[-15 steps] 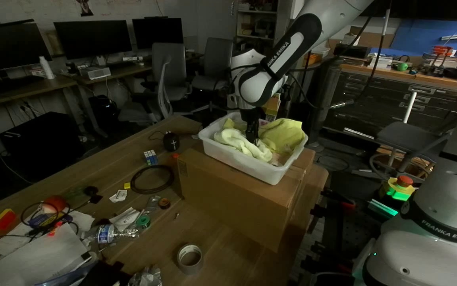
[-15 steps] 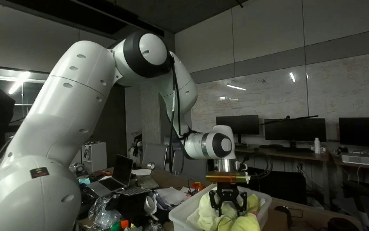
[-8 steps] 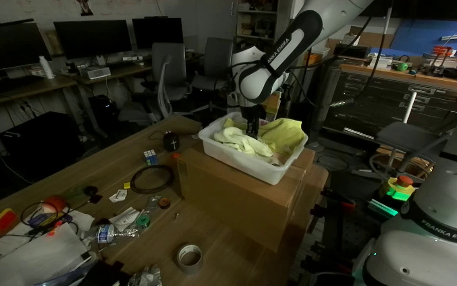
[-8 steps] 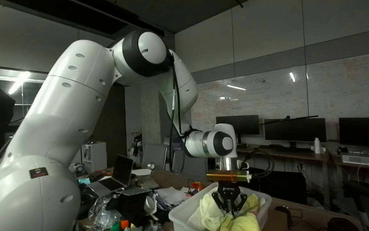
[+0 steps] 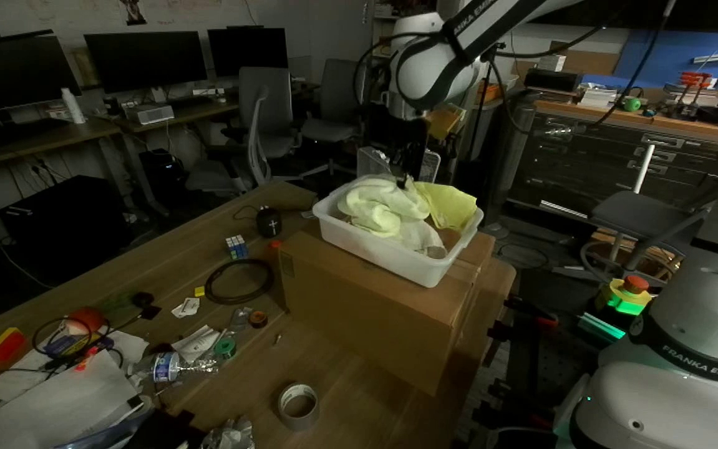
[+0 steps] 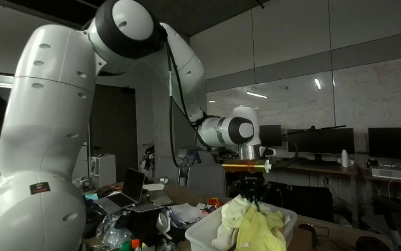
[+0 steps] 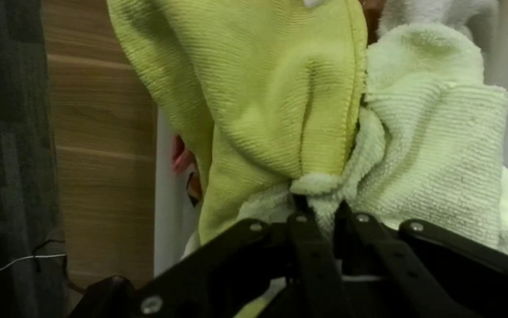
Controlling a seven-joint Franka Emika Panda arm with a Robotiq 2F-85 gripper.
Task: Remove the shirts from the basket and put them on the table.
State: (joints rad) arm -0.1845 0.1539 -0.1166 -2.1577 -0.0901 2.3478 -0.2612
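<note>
The white plastic basket (image 5: 378, 254) holds a yellow shirt (image 5: 449, 202) and a pale, whitish-green shirt (image 5: 380, 206), both bunched like soft towels. My gripper (image 7: 321, 206) is shut on the pale shirt (image 7: 439, 145), whose fabric fills the narrow gap between the fingertips. Gathered against those fingertips is the yellow shirt (image 7: 271, 110); whether it is pinched too I cannot tell. In an exterior view the gripper (image 6: 255, 205) stands above the basket with cloth drawn up to it. Lower parts of both shirts still lie inside the basket. The table (image 5: 346, 399) is beneath.
The basket rests on a cardboard box (image 5: 365, 312). On the table are a tape roll (image 5: 298, 406), a plastic bottle (image 5: 168, 366), a cable coil (image 5: 239, 282), a puzzle cube (image 5: 236, 247) and a black round object (image 5: 269, 222). A laptop (image 6: 132, 184) stands among clutter.
The gripper has closed from open fingers onto the cloth and then risen. The pale and yellow shirts have been pulled upward with it; the arm has lifted.
</note>
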